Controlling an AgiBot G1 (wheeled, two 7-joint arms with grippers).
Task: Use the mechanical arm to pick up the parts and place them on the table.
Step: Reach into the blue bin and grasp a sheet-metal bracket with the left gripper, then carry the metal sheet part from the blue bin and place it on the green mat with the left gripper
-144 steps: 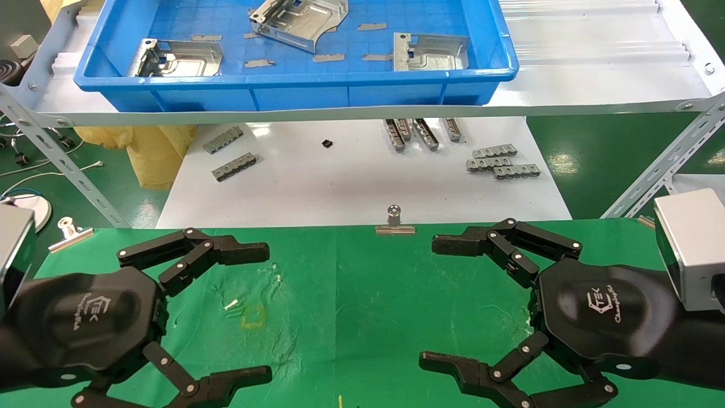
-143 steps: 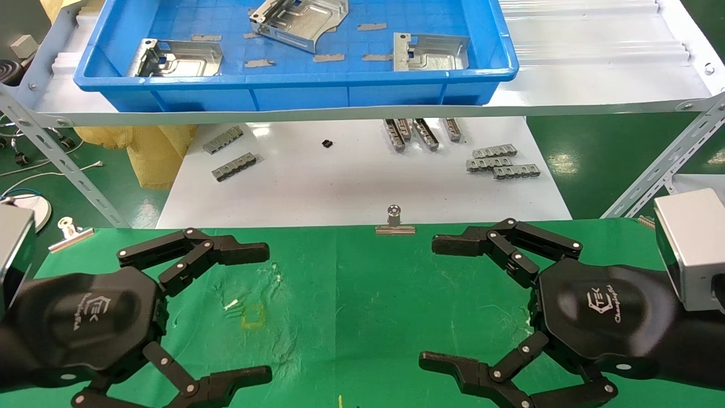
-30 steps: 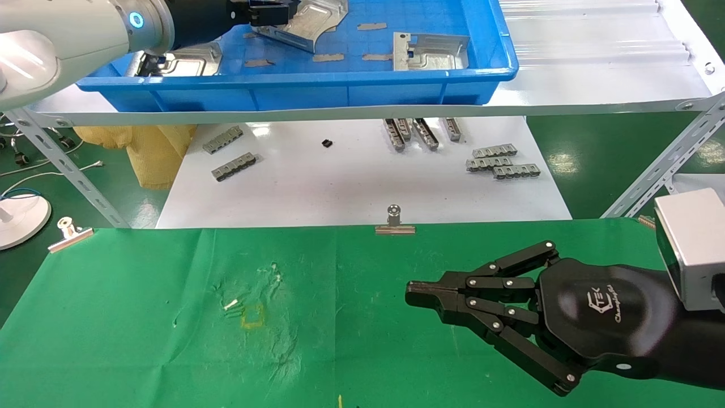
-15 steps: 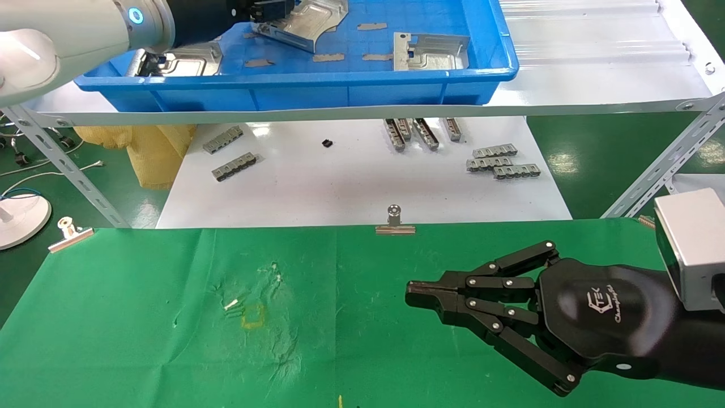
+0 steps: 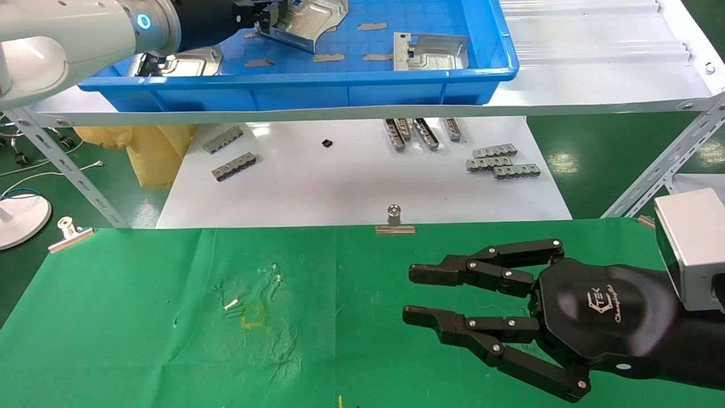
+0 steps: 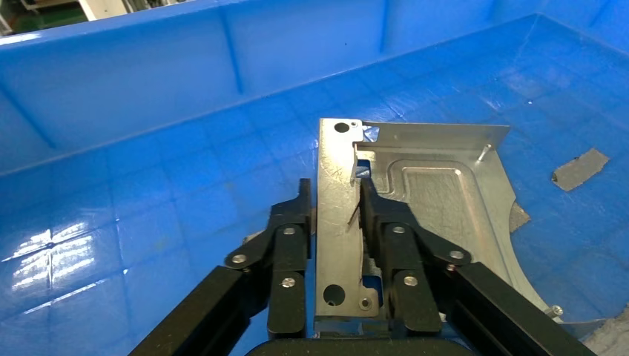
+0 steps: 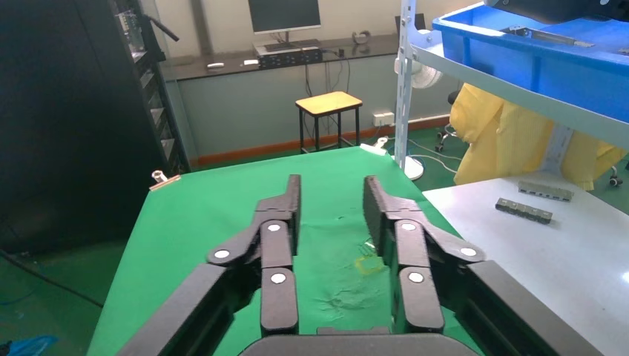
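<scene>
Left tool [image 6: 335, 204] reached into blue bin [image 5: 362, 85], clamped on part [image 6: 415, 200] flange; right tool [image 5: 416, 294] parted, high over green table [image 5: 141, 317].

Gripped part [image 6: 415, 193] near edge hidden under left gripper [image 6: 335, 204] palm, neighbouring part [image 5: 175, 61] mostly hidden behind that arm

The head camera looks forward and down over the green-clothed table [image 5: 170, 340] to the far blue bin [image 5: 294, 90]; the left wrist camera sits close inside that bin [image 6: 148, 89]; the right wrist camera faces left across the same table [image 7: 193, 222].
</scene>
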